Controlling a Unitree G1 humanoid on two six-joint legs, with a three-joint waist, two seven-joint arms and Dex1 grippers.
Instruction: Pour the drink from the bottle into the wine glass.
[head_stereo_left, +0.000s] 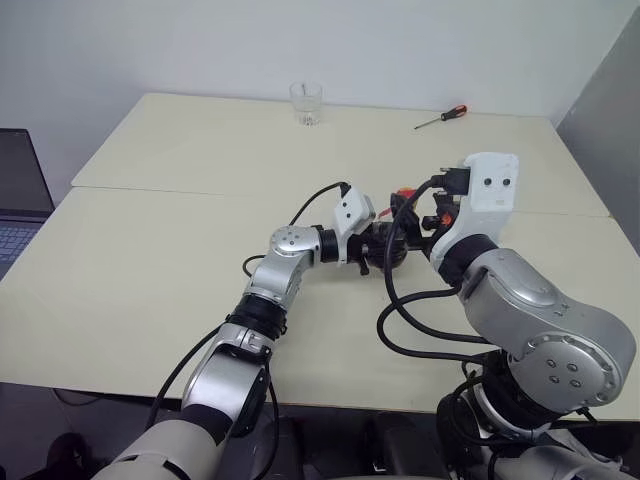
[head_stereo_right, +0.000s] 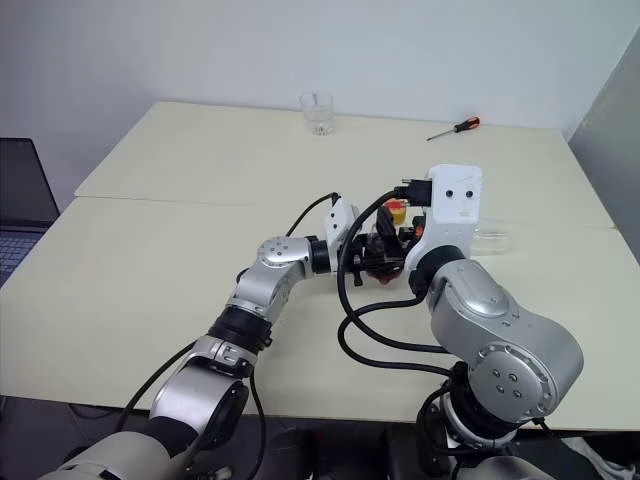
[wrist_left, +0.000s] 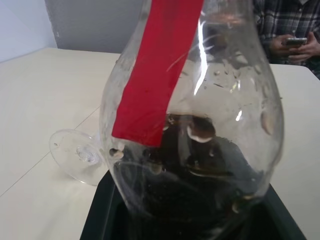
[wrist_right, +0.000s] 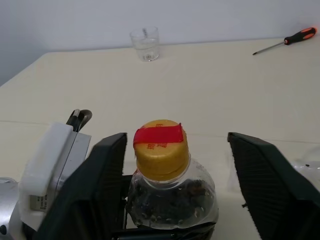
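Smooth cream table (head_stereo_left: 150, 260), rounded clear plastic bottle (wrist_right: 170, 192), perhaps gripped

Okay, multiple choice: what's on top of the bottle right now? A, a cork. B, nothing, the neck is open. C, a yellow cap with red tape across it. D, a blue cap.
C: in the right wrist view the bottle still wears its yellow cap with a strip of red tape over it.

Both arms meet mid-scene — the left gripper (head_stereo_left: 385, 245) points level toward the right, clamped shut on the bottle (wrist_right: 167, 185); the right gripper (wrist_right: 175, 195) points forward, fingers (wrist_right: 265, 185) spread apart.
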